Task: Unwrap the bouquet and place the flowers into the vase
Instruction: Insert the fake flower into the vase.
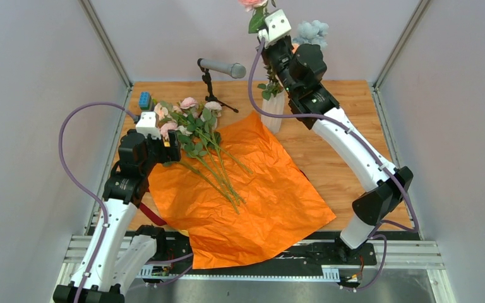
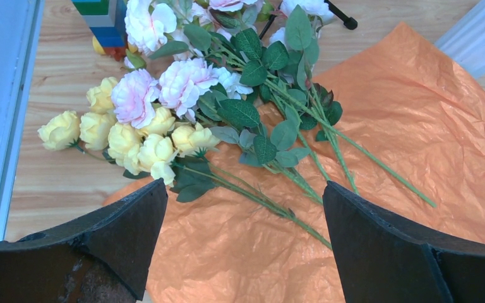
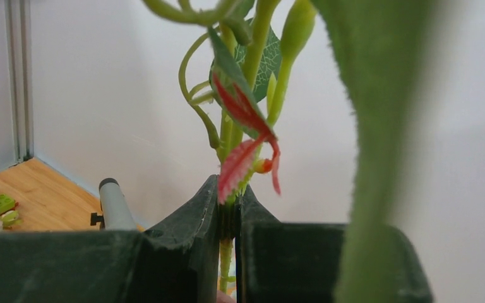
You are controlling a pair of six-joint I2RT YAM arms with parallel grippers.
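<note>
The orange paper (image 1: 271, 189) lies unwrapped and flat on the table. Across its upper left lie several flowers (image 1: 192, 129), pink and yellow heads (image 2: 158, 101) off the sheet, green stems (image 2: 303, 183) on it. My left gripper (image 1: 173, 146) hovers open over the stems' left side, fingers (image 2: 126, 233) wide apart with nothing between them. High at the back, my right gripper (image 1: 263, 33) is shut on one upright flower stem (image 3: 227, 136); its pink head (image 1: 252, 3) sits at the frame's top. The stem's lower leaves hang at the mouth of the white ribbed vase (image 1: 273, 113).
A grey microphone (image 1: 222, 67) on a black stand is left of the vase. A blue block (image 1: 144, 100) sits at the back left. A dark red ribbon (image 1: 153, 216) lies by the paper's left edge. Pale blue blooms (image 1: 311, 31) show behind the right arm. Walls enclose three sides.
</note>
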